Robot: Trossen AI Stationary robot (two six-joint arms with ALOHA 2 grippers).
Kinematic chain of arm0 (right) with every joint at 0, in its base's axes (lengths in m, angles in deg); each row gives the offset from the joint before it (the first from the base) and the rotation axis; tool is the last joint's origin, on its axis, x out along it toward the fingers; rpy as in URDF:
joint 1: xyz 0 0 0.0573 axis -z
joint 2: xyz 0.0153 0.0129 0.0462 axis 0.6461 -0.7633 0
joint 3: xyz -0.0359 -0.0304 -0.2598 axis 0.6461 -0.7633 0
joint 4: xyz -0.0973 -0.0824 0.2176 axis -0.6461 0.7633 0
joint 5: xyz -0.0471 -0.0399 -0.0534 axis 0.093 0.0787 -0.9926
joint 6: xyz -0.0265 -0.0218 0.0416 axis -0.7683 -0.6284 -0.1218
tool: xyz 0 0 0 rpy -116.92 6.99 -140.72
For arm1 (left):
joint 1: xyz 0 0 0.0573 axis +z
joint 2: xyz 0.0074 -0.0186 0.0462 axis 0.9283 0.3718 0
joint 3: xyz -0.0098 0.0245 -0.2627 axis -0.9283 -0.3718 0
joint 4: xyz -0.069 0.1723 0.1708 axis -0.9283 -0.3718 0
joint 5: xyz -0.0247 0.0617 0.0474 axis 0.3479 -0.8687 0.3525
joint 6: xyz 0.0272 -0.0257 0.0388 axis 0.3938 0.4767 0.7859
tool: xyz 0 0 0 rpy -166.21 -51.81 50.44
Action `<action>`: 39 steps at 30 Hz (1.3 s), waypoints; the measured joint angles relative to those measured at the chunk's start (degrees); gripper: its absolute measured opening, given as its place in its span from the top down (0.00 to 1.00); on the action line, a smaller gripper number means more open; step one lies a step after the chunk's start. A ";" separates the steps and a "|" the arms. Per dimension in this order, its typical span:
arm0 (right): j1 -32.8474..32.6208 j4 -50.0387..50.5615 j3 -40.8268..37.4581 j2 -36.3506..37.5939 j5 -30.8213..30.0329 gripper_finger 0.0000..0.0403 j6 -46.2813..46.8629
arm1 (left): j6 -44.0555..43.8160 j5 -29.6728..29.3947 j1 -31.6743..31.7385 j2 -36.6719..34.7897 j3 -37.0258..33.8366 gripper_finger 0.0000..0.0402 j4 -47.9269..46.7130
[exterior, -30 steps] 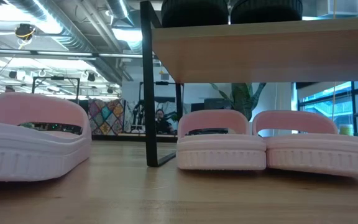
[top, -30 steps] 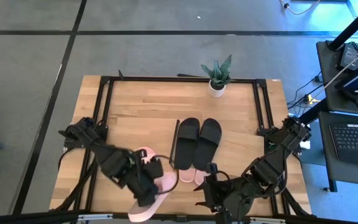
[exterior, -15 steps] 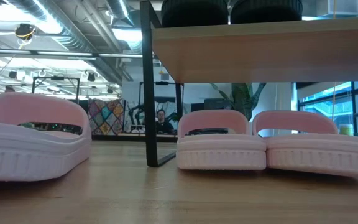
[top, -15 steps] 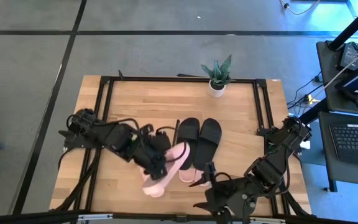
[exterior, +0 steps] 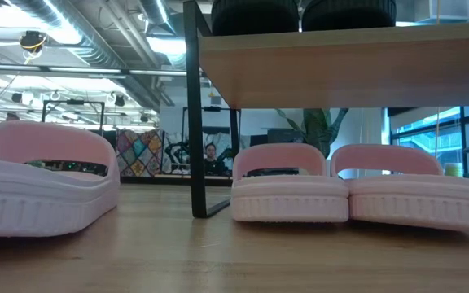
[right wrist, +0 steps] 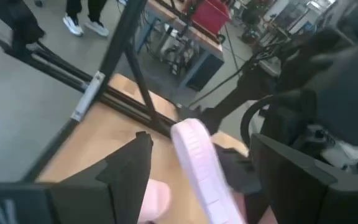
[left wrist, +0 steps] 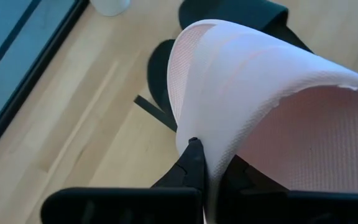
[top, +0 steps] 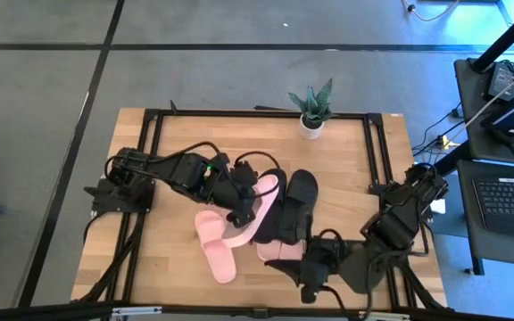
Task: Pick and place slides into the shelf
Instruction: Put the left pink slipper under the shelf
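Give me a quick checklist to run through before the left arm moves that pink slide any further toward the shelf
1. Left gripper shut on the carried pink slide: ok, the left wrist view shows the sole clamped.
2. Right gripper out of the path: ok, jaws open, raised at the near edge.
3. Black slides on the shelf top leave room there: not ok, both lie where the carried slide is heading.
4. Lower level under the shelf: not ok, two pink slides already stand there.
5. Loose pink slide on the table clear of the left arm: ok.
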 joint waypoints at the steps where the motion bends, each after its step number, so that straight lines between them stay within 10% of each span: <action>1: 0.57 -0.04 -0.22 -0.01 1.01 0.34 -1.28 | 0.22 0.00 0.23 0.02 0.00 1.00 0.00; 39: 8.79 -5.06 -0.54 -6.17 9.83 0.36 -11.32 | 0.30 1.22 1.08 0.00 0.00 1.00 0.04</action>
